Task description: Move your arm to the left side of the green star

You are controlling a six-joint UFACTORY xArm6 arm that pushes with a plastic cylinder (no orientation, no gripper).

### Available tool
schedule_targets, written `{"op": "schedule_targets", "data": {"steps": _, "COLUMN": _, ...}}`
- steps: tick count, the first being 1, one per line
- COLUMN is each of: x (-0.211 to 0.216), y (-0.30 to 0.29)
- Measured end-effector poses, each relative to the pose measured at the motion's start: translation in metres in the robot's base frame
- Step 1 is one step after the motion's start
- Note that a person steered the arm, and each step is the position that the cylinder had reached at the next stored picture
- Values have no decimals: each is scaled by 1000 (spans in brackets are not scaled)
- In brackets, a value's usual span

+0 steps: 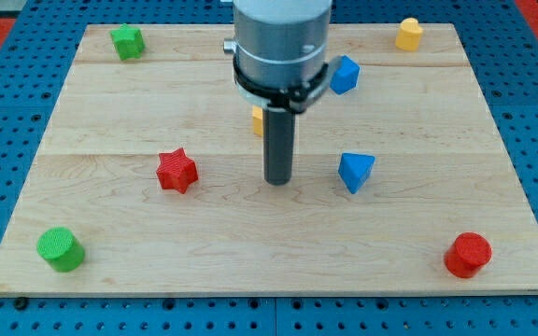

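Green star (127,41) at the wooden board's (110,140) top-left corner, my tip (278,181) a bare rod holding nothing, well right and below the star, red star (176,171) between them, yellow block (258,119) half hidden behind rod, ridged green cylinder (60,249) far below the star.

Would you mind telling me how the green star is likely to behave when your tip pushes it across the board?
The green star sits flat and squat, so it will probably slide rather than tip. Its points may make it spin if my tip meets it off-centre. It lies near the wooden board's top-left corner, so a push could send it off.
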State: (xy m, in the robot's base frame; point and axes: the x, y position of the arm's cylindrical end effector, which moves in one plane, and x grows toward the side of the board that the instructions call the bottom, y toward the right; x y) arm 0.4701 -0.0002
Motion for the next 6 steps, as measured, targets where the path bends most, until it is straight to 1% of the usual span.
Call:
{"op": "schedule_targets", "data": {"steps": 2, "x": -61, "y": -67}}
{"op": "schedule_targets", "data": {"steps": 3, "x": -77, "y": -124}}
{"op": "schedule_targets", "data": {"steps": 4, "x": -102, "y": -182}}
{"op": "schedule_targets", "data": {"steps": 5, "x": -137, "y": -240}}
{"op": "schedule_targets", "data": {"steps": 6, "x": -179, "y": -281}}
